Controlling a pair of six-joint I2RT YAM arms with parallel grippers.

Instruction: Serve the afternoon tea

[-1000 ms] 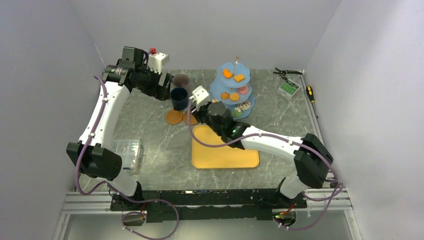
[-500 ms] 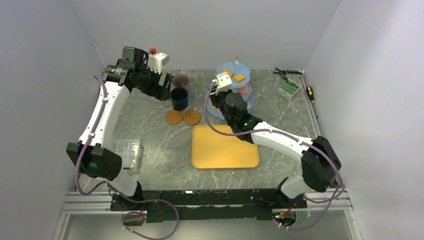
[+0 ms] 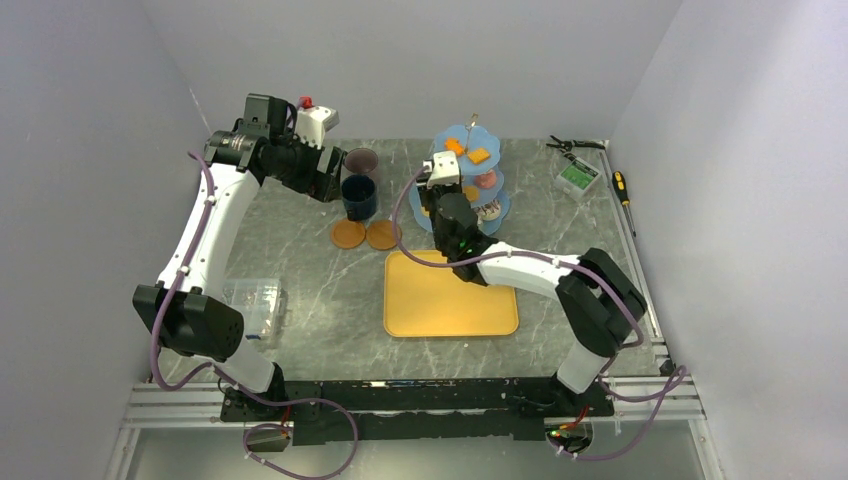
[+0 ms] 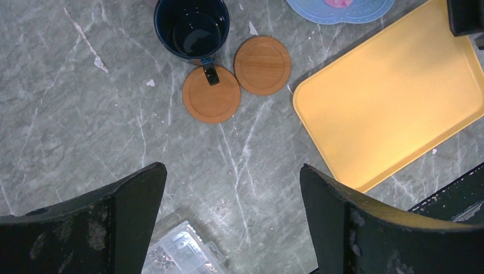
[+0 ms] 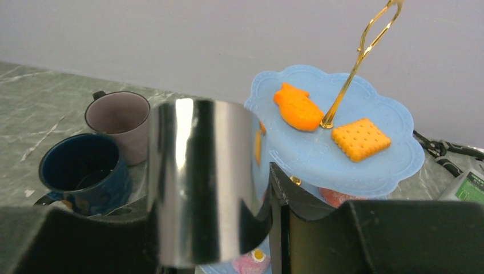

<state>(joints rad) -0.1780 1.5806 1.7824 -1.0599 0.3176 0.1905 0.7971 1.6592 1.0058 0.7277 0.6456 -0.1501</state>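
Note:
The light-blue three-tier stand [image 3: 470, 172] stands at the back centre, with two orange biscuits [image 5: 297, 106] on its top tier [image 5: 342, 157] and a pink cake [image 5: 251, 264] lower down. The dark-blue mug [image 3: 358, 196] and the mauve mug [image 3: 361, 162] stand behind two brown coasters [image 3: 348, 234]. My right gripper [image 3: 437, 197] is at the stand's left side, shut on a shiny metal cylinder [image 5: 205, 177]. My left gripper [image 4: 228, 217] is open and empty, high above the table. From there I see the blue mug [image 4: 192, 27] with its handle over one coaster [image 4: 211, 101].
A yellow tray [image 3: 450, 297] lies in front of the stand. A clear plastic box [image 3: 256, 300] sits at the left front. Black pliers [image 3: 572, 144], a green device [image 3: 578, 177] and a screwdriver [image 3: 624, 187] lie at the back right.
My right gripper has swung from over the coasters, right and back, to the stand's left side. The left arm and the mugs have not moved.

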